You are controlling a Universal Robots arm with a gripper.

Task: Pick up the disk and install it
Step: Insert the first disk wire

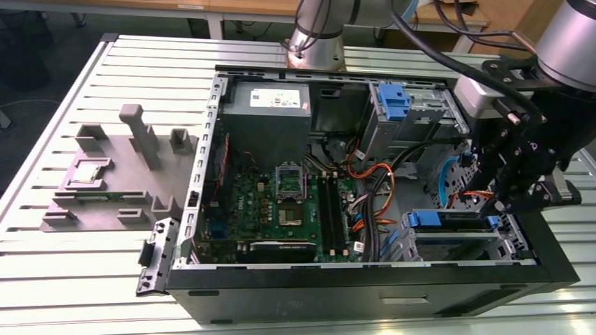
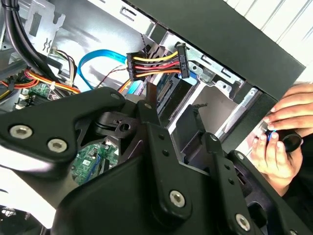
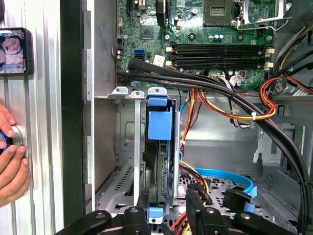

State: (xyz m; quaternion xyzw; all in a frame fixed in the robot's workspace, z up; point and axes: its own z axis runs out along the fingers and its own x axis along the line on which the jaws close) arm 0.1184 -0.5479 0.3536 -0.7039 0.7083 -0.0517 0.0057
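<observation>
Our gripper (image 1: 500,208) hung over the drive cage at the exterior view's right, near corner of the open computer case (image 1: 373,283). In the first wrist view the gripper (image 3: 168,211) had its two black fingers (image 3: 143,205) spread apart, one on each side of the end of the disk (image 3: 160,125). A gap showed beside one finger, but the gripper had closed, most likely on the disk. The disk (image 1: 447,220) sat edge-on in the metal cage, with its blue carrier tab facing up.

Red, yellow and orange wires (image 3: 234,110) looped just beside the cage, and a flat blue cable (image 3: 230,176) curved below them. Farther in lay the green motherboard (image 1: 279,202) with its long black memory slots. At the far side stood a grey power supply (image 1: 268,105) bearing a white sticker, its print too small for us to read. A bare blue bracket (image 1: 396,105) stood in the far right bay.

Outside the case, a person's two hands held a small blue-and-black object over the slatted metal table (image 1: 93,265). A phone (image 3: 13,51) lay near it. A grey plastic fixture (image 1: 112,174) sat on the table at the exterior view's left.
</observation>
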